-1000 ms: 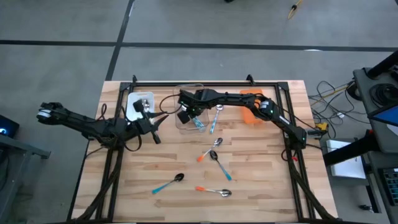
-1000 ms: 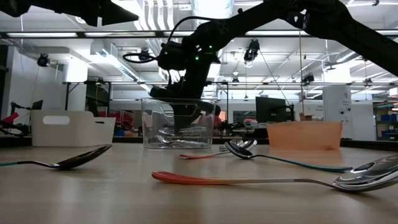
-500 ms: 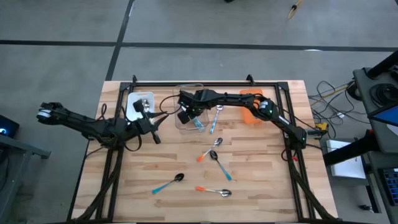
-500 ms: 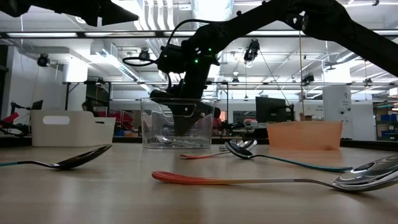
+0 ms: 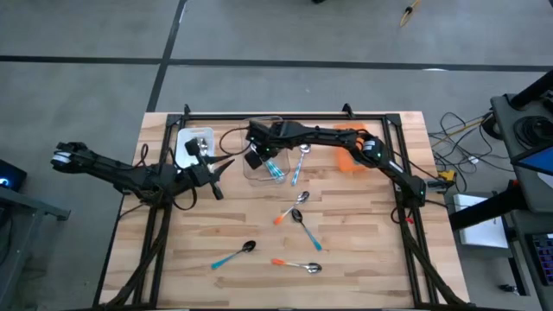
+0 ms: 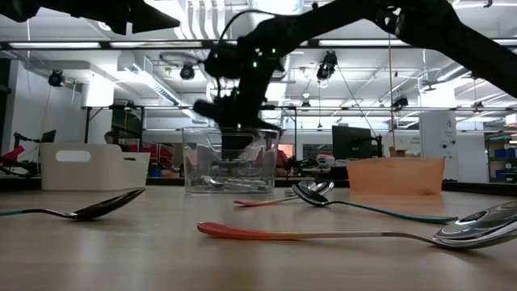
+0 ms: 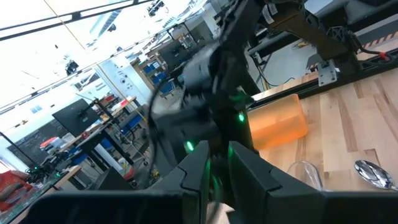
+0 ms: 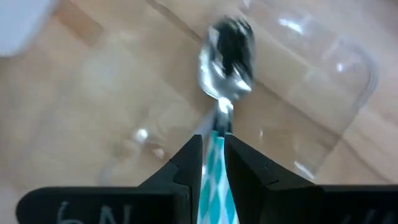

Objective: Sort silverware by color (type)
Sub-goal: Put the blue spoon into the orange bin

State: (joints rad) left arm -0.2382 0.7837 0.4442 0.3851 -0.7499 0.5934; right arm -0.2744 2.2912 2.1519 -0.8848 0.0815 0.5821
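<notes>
My right gripper hangs over the clear bin, its fingers a little apart. A teal-handled spoon is below them, its handle in the gap. I cannot tell whether the fingers touch it. My left gripper waits level beside the white bin, fingers nearly together with nothing between them. Several more spoons with orange, teal or light blue handles lie on the table, such as one orange-handled spoon.
An orange bin stands right of the clear bin, with a light blue spoon between them. Spoons lie mid-table and near the front. A black frame rail edges the table.
My right gripper has risen from deep inside the clear bin to about its rim. I cannot tell whether its fingers touch the teal-handled spoon.
</notes>
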